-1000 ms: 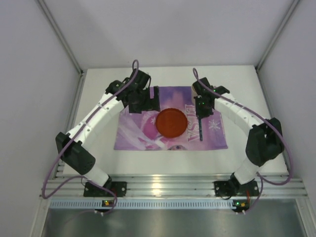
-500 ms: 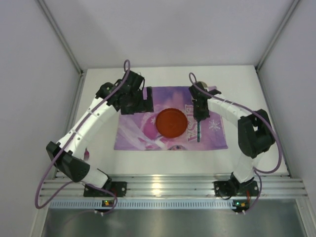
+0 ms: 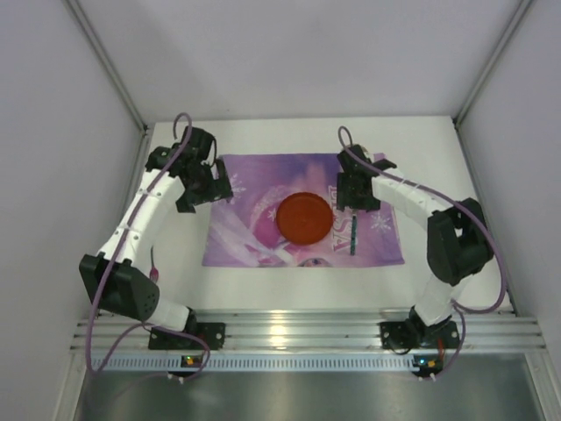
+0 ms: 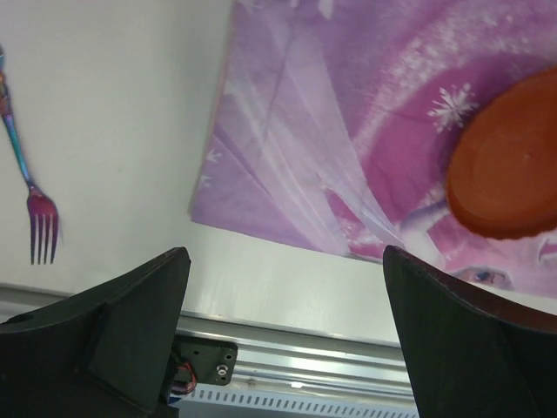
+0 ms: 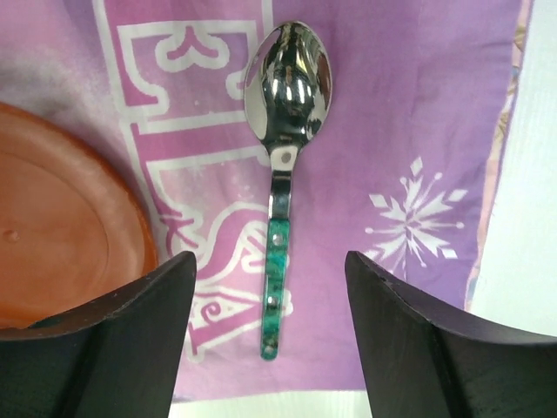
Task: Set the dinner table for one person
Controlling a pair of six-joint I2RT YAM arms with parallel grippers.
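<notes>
Both grippers' jaws stand open, holding nothing. The right gripper (image 5: 270, 261) hovers over a spoon (image 5: 285, 78) lying on the placemat (image 5: 409, 131) beside the orange plate (image 5: 61, 226), on the white tabletop (image 3: 298, 136). The flat fork (image 4: 41, 213), plain only in the left wrist view, may skid toward the rail (image 4: 348, 348) if the left gripper (image 4: 283, 261) grabs poorly.

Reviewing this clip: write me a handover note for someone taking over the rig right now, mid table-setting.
Left gripper: jaws open, empty, hovering near the left edge of the placemat.
Right gripper: jaws open, empty, above the spoon.
Done: the orange plate sits mid-placemat; the spoon lies on the mat right of the plate, apart from it.
Left: the fork lies on the bare dinner table, left of the mat and off it. It probably goes on the mat left of the plate, and the left arm is nearest. No knife in view; a pale cup shows partly behind the right gripper.
</notes>
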